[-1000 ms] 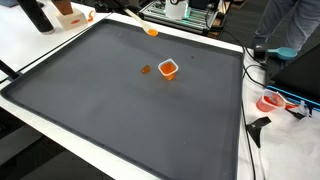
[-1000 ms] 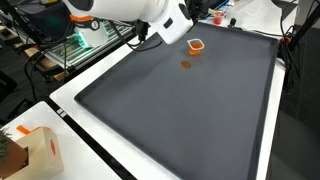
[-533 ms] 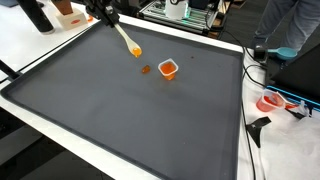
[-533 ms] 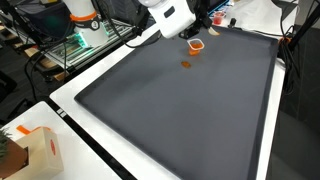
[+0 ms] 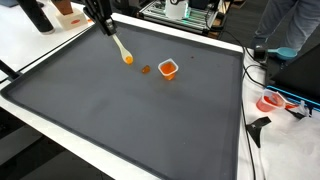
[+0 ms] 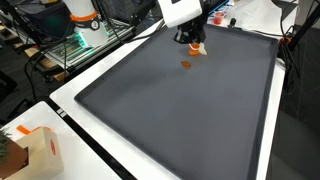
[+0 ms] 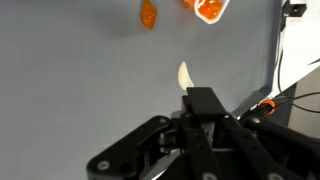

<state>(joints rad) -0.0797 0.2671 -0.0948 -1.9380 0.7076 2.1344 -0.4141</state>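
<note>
My gripper [image 5: 105, 25] comes in from the back edge of the mat, shut on the pale handle of a spoon [image 5: 119, 46] whose orange tip hangs just above the mat. An orange scrap [image 5: 145, 70] lies just right of that tip, and a small orange cup [image 5: 168, 69] stands beyond it. In an exterior view the gripper [image 6: 190, 38] hovers beside the cup [image 6: 198, 47], with the scrap [image 6: 186, 64] in front. The wrist view shows the spoon [image 7: 184, 75] sticking out past the gripper [image 7: 200, 102], with the scrap [image 7: 148, 15] and cup [image 7: 208, 8] at the top edge.
A black mat [image 5: 130, 120] covers the white table [image 5: 40, 40]. A person [image 5: 290, 25] stands at the right, near cables and a red object [image 5: 270, 102]. A cardboard box [image 6: 30, 150] sits on the near corner. Equipment racks [image 6: 60, 50] stand behind.
The gripper and spoon have swung from the mat's back edge down and inward, so the orange tip is now lower and close beside the scrap. Cup and scrap have not moved.
</note>
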